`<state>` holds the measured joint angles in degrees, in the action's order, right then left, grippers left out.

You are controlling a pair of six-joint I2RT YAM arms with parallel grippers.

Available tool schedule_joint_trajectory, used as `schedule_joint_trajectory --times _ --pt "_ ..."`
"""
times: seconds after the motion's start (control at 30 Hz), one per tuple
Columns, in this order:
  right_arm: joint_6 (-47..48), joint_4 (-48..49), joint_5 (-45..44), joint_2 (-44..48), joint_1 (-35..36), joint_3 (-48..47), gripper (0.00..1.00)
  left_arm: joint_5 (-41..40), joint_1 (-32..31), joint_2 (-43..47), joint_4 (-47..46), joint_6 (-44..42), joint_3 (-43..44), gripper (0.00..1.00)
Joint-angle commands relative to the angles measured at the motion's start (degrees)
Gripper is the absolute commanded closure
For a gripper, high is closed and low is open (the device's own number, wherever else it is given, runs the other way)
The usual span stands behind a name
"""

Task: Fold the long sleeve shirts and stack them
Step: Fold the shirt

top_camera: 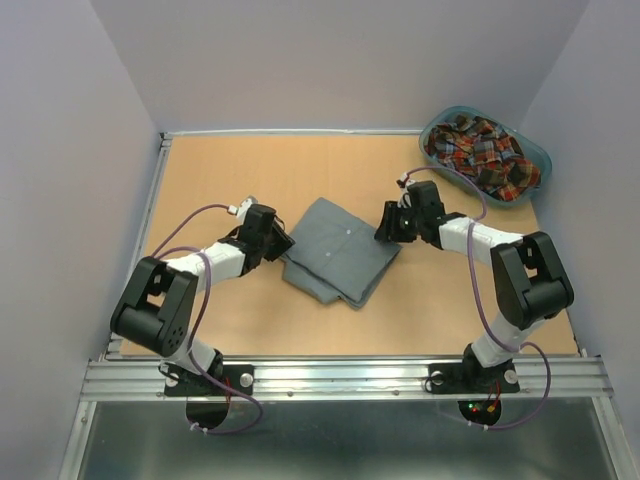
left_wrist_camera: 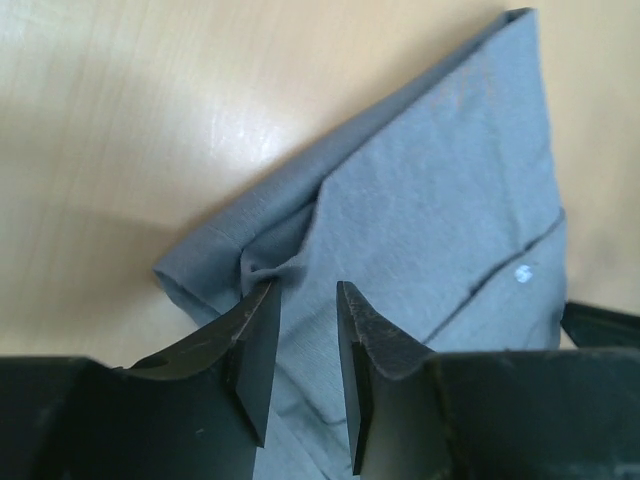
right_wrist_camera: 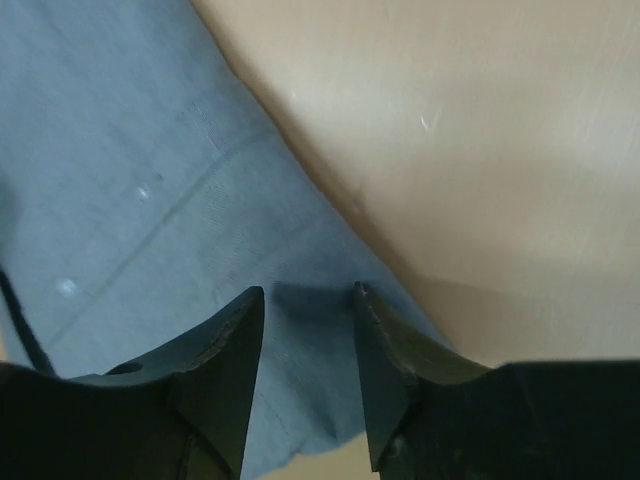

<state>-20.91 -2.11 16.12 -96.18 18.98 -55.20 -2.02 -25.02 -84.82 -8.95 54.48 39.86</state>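
While jaws stand apart, left gripper (left_wrist_camera: 305,290), right gripper (right_wrist_camera: 307,292) flank folded grey shirt (top_camera: 340,250).

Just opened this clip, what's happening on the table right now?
Two robot arms are working on the grey shirt, which lies folded into a compact bundle mid-table. The left gripper sits at its left edge and the right gripper at its right edge. Both have their fingers apart over the cloth, and neither is clamped on it. The plaid shirt is bunched in the teal basket at the far right corner, not yet folded.
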Motion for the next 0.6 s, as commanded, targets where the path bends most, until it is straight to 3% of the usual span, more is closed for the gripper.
schedule_joint_trajectory --times 0.0,0.17,0.37,0.47,0.5,0.57 --pt "3.5 -4.7 -4.1 4.0 2.4 3.8 0.57 -1.5 0.2 -4.7 1.4 -1.7 4.3 0.60" --pt "0.1 -5.4 -7.0 4.1 6.9 8.7 0.76 -1.6 1.7 -14.7 3.8 -4.8 12.5 0.62" --pt "-11.4 -5.8 -10.8 3.5 19.9 10.5 0.76 -2.0 4.4 -27.7 11.2 -10.9 31.3 0.60" --pt "-17.3 -5.8 -12.4 4.5 26.3 9.2 0.68 -4.0 5.0 -32.9 15.8 -16.2 42.7 0.57" --pt "-17.8 -5.9 -12.7 4.9 27.6 7.8 0.57 -4.7 5.3 -34.1 16.8 -18.2 44.8 0.56" --pt "-17.9 -6.2 -13.3 7.2 29.6 6.6 0.48 -4.8 5.5 -33.8 17.4 -19.7 48.6 0.51"
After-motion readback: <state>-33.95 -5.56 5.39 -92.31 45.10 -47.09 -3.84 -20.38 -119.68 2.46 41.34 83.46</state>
